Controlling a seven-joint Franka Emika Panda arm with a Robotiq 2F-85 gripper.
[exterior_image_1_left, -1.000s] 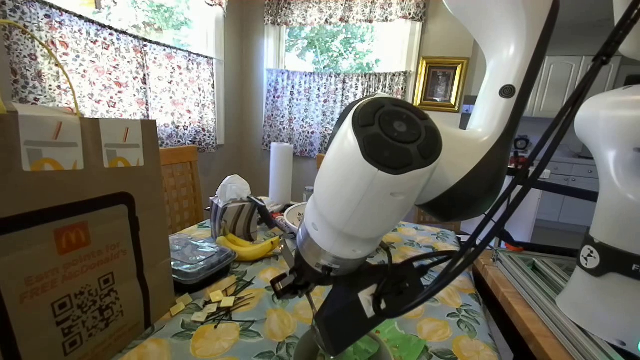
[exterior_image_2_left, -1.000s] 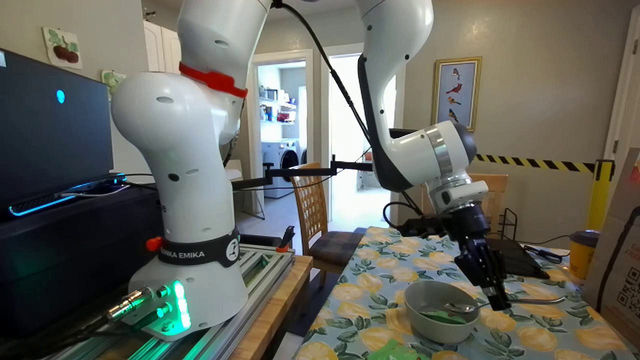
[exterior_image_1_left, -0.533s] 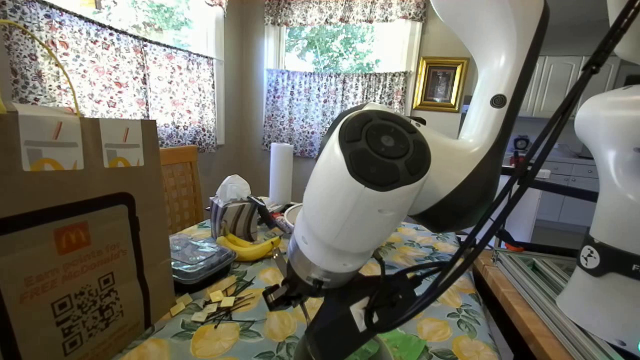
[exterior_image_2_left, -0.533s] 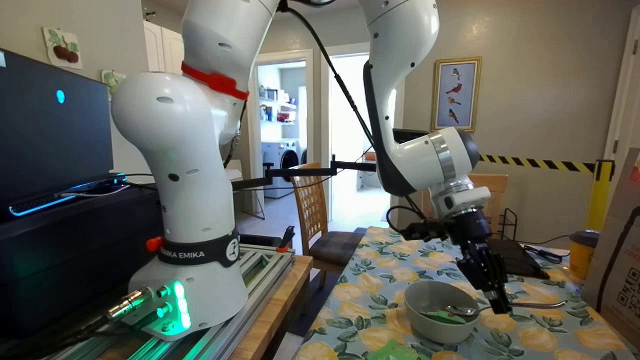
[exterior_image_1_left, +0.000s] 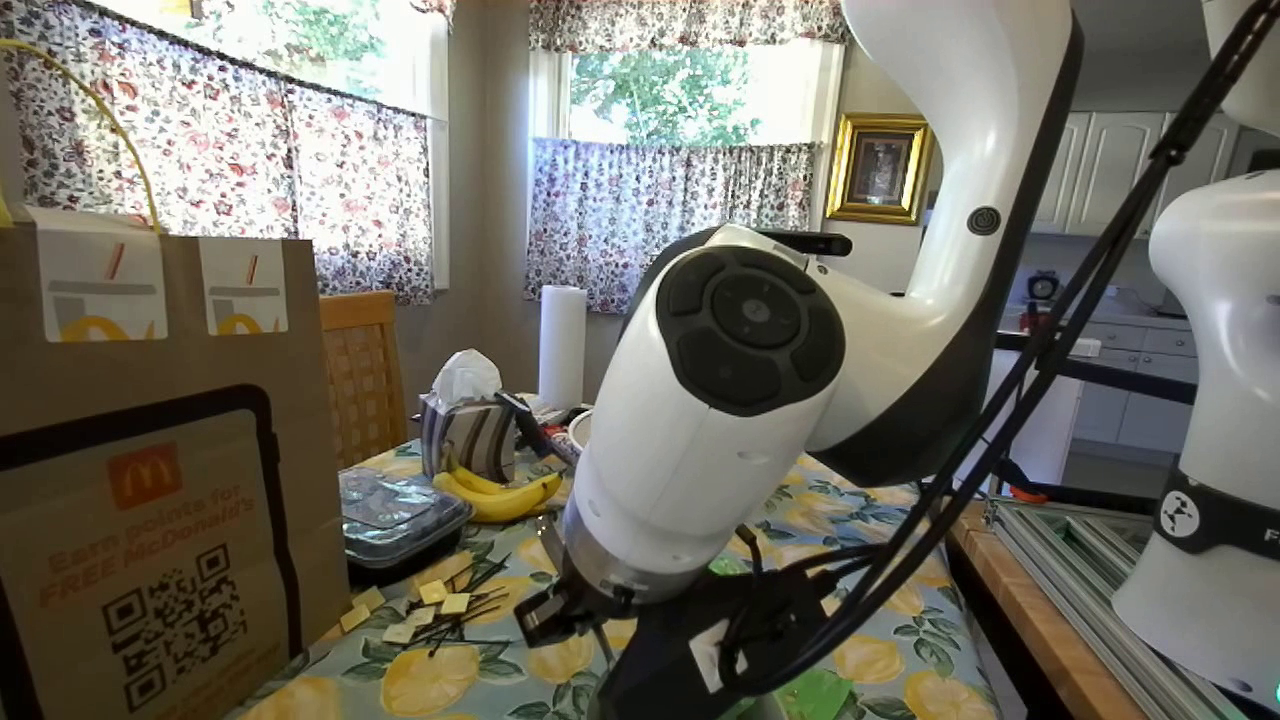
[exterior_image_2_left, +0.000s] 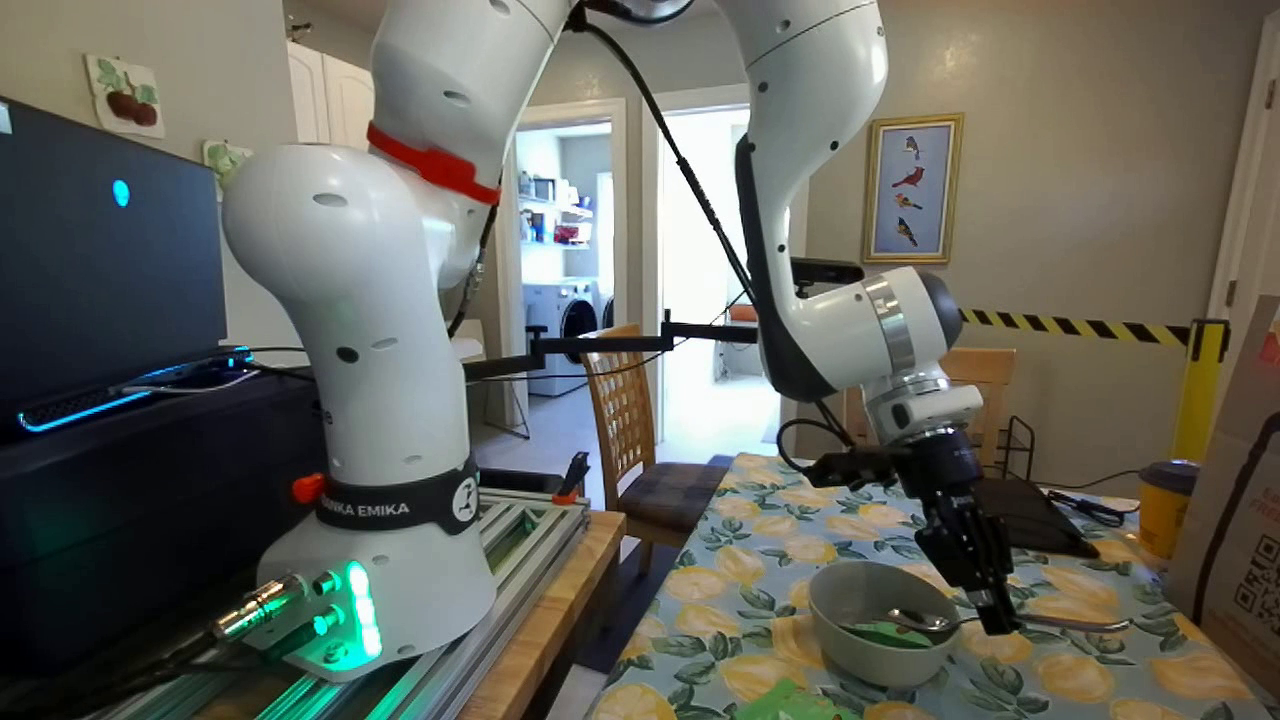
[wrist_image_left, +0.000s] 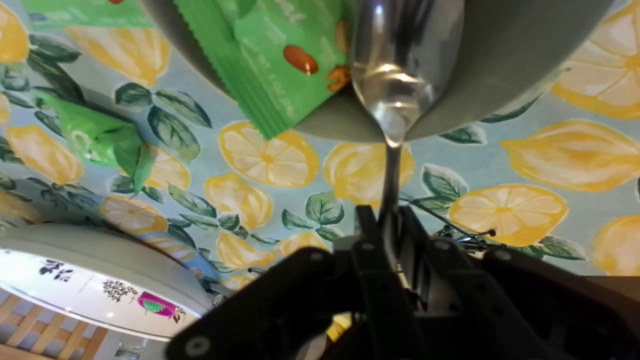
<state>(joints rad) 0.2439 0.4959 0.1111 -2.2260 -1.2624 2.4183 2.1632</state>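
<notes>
My gripper (wrist_image_left: 389, 212) is shut on the handle of a metal spoon (wrist_image_left: 407, 65), its fingers pinching it from both sides. In an exterior view the gripper (exterior_image_2_left: 998, 622) points down, close above the table just beside a grey bowl (exterior_image_2_left: 855, 650). From the fingers the spoon (exterior_image_2_left: 920, 621) runs across the rim, with its head inside the bowl; its handle end sticks out on the far side of the gripper. A green snack packet (wrist_image_left: 280, 65) lies in the bowl beside the spoon's head. Whether the spoon touches packet or rim, I cannot tell.
More green packets lie on the lemon-print cloth, one crumpled packet (wrist_image_left: 105, 140) among them. A large patterned white bowl (wrist_image_left: 100, 280) stands nearby. Around are a paper bag (exterior_image_1_left: 190, 400), bananas (exterior_image_1_left: 500, 498), a plastic box (exterior_image_1_left: 400, 515), a tissue box (exterior_image_1_left: 468, 435) and a yellow cup (exterior_image_2_left: 1165, 515).
The arm has come down a little with the spoon still gripped. The handle's outer end has dipped, while the spoon's head stays inside the bowl.
</notes>
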